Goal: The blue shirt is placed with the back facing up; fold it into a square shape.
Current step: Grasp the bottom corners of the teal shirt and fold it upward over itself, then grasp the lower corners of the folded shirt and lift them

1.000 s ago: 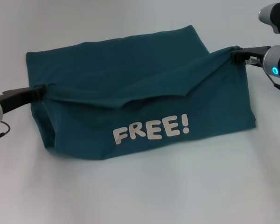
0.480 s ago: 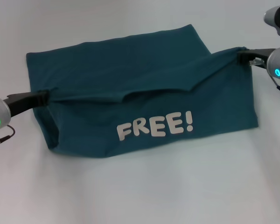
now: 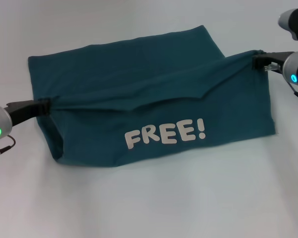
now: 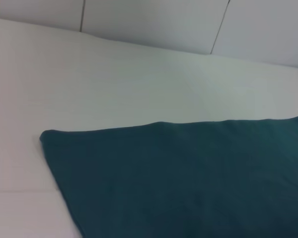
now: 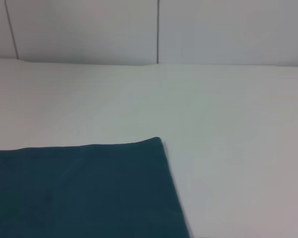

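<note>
Lying across the middle of the head view, the shirt (image 3: pixel 154 99) is resting on the white table (image 3: pixel 149 198) and it is partly folded. Its near part is being lifted, so a front panel is hanging down toward the lower middle of the frame, and white letters "FREE!" (image 3: pixel 165 135) are showing on this panel. The far part is lying flat, reaching to the upper middle of the frame.

The left gripper (image 3: pixel 43 105) is staying at the left edge of the frame, at middle height. Its black fingers are closed tight on the left end of the fold, and the cloth is bunching into small wrinkles there. The right gripper (image 3: pixel 256 60) is at the upper right of the frame, a little higher in the picture than the left one. Its fingers are also pinching the cloth, on the right end of the fold. Between the two grippers the raised edge is sagging a little in the middle (it is not pulled into a straight line).

In the left wrist view only the flat shirt (image 4: pixel 188 183) is filling the lower part, with the table (image 4: pixel 139 84) behind it. In the right wrist view one corner of the shirt (image 5: pixel 79 193) is lying at the lower left, and the table (image 5: pixel 228 124) is taking the rest.
</note>
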You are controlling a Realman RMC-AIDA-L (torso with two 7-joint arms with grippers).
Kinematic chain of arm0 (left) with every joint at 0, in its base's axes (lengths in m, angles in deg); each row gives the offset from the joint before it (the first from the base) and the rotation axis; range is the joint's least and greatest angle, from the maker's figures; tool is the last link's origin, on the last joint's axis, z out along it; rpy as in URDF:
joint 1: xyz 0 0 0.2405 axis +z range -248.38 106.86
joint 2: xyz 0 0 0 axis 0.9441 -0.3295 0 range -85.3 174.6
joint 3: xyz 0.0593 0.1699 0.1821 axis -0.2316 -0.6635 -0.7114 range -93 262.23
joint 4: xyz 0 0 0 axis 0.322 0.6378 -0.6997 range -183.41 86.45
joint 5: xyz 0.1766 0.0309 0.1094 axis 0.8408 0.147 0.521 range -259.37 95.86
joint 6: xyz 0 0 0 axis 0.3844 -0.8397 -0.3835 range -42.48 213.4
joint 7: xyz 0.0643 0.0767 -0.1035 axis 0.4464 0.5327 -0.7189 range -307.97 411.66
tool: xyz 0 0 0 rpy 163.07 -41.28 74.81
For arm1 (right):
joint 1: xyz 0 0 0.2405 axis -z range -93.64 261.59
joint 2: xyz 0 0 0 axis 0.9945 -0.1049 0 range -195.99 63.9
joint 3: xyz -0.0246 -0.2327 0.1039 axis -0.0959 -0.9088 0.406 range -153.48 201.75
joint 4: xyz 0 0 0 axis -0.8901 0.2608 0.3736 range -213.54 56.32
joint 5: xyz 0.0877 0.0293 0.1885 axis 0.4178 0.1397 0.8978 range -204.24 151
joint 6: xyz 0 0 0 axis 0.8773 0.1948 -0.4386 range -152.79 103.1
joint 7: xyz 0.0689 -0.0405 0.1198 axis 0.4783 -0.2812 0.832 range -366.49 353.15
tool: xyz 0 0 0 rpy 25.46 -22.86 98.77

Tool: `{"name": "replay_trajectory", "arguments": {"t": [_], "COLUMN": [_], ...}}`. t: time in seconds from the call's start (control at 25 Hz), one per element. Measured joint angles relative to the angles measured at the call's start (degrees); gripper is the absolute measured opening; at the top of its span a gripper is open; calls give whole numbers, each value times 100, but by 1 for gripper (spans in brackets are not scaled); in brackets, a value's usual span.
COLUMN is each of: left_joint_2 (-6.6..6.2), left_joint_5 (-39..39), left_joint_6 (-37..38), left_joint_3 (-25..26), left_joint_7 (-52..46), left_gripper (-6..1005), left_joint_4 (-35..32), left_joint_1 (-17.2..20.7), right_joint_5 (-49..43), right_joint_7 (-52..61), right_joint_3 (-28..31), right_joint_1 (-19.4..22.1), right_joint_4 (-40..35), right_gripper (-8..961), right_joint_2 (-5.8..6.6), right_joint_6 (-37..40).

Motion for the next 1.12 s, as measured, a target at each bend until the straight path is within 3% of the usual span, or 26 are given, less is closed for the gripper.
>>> {"name": "replay_trajectory", "arguments": {"t": [0.36,0.68,1.12], "left_joint_2": [7,26,22], "left_joint_5": [-5,-163,-220], "left_joint_6": [-155,-598,-812], "left_joint_3": [-130,-628,-663], "left_joint_7": [12,83,82], "left_gripper": [62,90,328], "left_joint_4": [30,47,56], "left_joint_1": [-44,-90,-98], "right_joint_5": [0,0,0], "right_joint_7": [26,55,57], "right_joint_3": [-20,-8,-14], "right_joint_1": [-46,-115,-113], "right_joint_4": [34,33,-18], "right_gripper": [163,182,434], "right_joint_2": [-8,19,10], "right_joint_6": [-31,180,265]}}
